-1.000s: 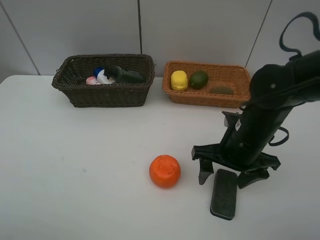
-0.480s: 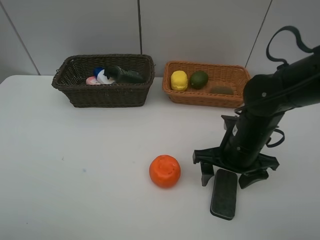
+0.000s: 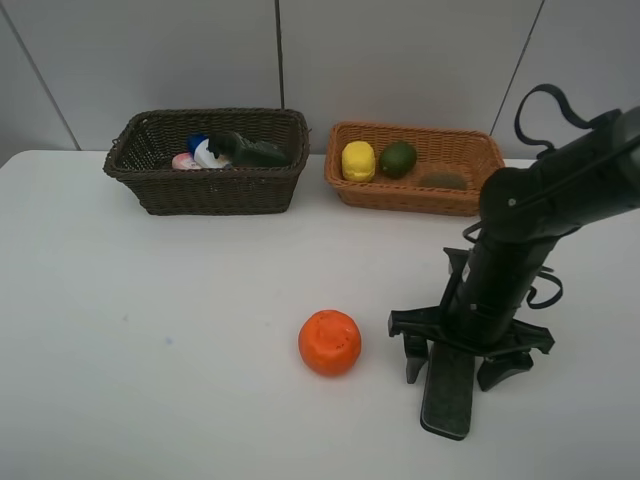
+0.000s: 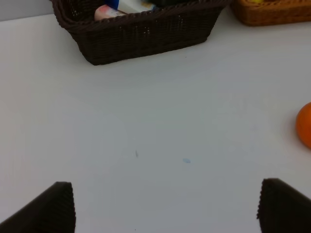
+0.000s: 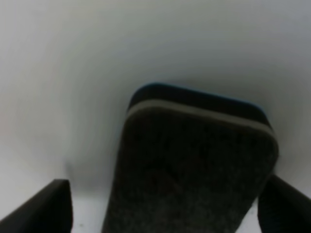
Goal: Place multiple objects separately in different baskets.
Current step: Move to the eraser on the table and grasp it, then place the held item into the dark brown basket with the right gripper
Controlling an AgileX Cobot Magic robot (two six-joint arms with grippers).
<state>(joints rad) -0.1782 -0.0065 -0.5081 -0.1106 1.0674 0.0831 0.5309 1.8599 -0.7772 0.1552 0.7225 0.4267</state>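
A flat dark block (image 3: 449, 392) lies on the white table at the front right. My right gripper (image 3: 458, 365) stands straight down over its far end, open, with one finger on each side. The right wrist view shows the block (image 5: 194, 165) filling the gap between the fingers (image 5: 43, 206). An orange fruit (image 3: 329, 342) sits to the block's left. The dark brown basket (image 3: 215, 190) holds a white blue-capped bottle (image 3: 207, 152), a pink one (image 3: 183, 161) and a dark green one (image 3: 255, 152). The light orange-tan basket (image 3: 400, 195) holds yellow (image 3: 358, 160), green (image 3: 397, 158) and brown (image 3: 443, 180) fruits. My left gripper (image 4: 167, 213) is open, holding nothing.
The left wrist view looks across bare table (image 4: 155, 121) to the dark brown basket (image 4: 146, 39), with a corner of the light basket (image 4: 272, 14) and the edge of the orange fruit (image 4: 305, 124). A grey panelled wall (image 3: 400, 60) stands behind the baskets.
My right arm has sunk lower, bringing its fingers down around the far end of the block, and its jaws have narrowed a little. The left gripper has not changed.
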